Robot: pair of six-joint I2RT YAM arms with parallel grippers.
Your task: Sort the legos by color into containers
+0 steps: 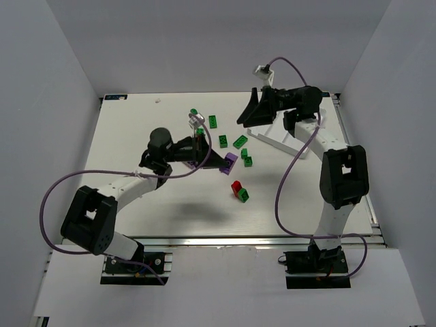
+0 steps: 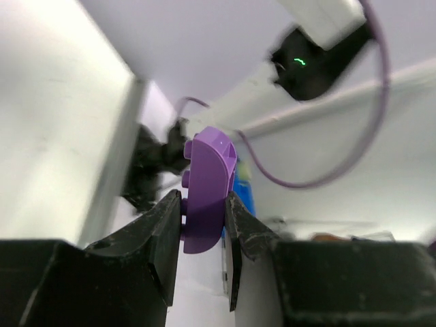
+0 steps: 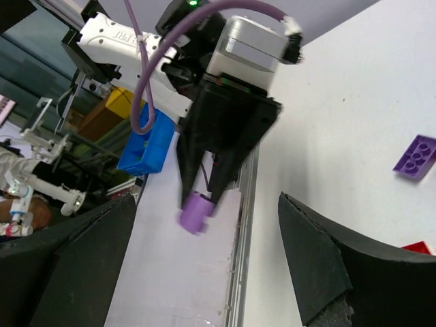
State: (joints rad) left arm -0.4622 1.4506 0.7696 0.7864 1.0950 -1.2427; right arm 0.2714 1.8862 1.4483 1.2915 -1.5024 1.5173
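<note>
L claw [image 2: 203, 206] grips purple brick [image 2: 210, 170].

White tray [image 1: 274, 139] mostly hidden behind right arm [image 1: 303, 102]

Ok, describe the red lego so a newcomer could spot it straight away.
On the white table, find the loose bricks scattered in the middle. The red lego lies at their near end, right beside a green brick. It is the only red piece in view.
</note>
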